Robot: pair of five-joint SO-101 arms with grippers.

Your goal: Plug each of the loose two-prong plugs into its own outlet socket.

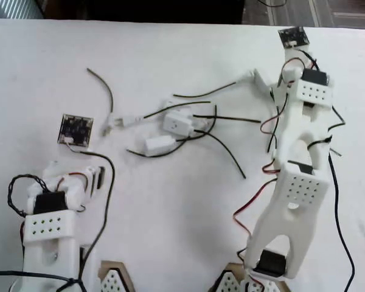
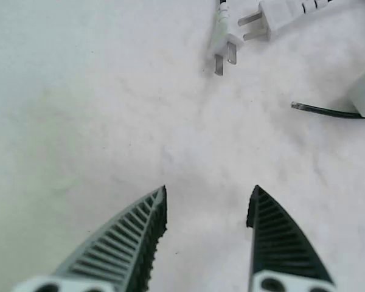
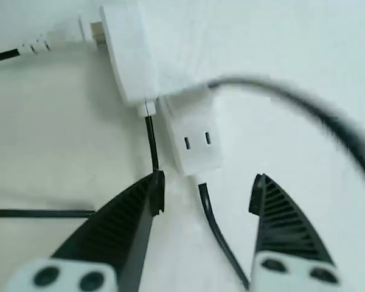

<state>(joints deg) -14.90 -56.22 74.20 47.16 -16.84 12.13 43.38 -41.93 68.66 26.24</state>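
Observation:
My left gripper (image 2: 210, 191) hangs open over bare table near the front left (image 1: 95, 177). Beyond it lie two loose two-prong plugs: a small one (image 2: 222, 50) (image 1: 107, 126) on a dark cord and a white one (image 2: 272, 14) (image 1: 125, 120). My right gripper (image 3: 207, 179) is open just short of a white outlet socket (image 3: 194, 143) that shows two slots. Behind it lies a second white socket block (image 3: 128, 55) with a plug (image 3: 79, 31) at its end. In the high view the two sockets (image 1: 176, 123) (image 1: 158, 144) lie at the back right, and other white sockets lie mid-table.
Dark cords (image 1: 222, 143) loop and cross around the sockets in the middle of the white table (image 1: 170, 219). The right arm (image 1: 301, 182) stretches along the right side toward the far edge. Red and black arm cables (image 1: 255, 201) trail beside it.

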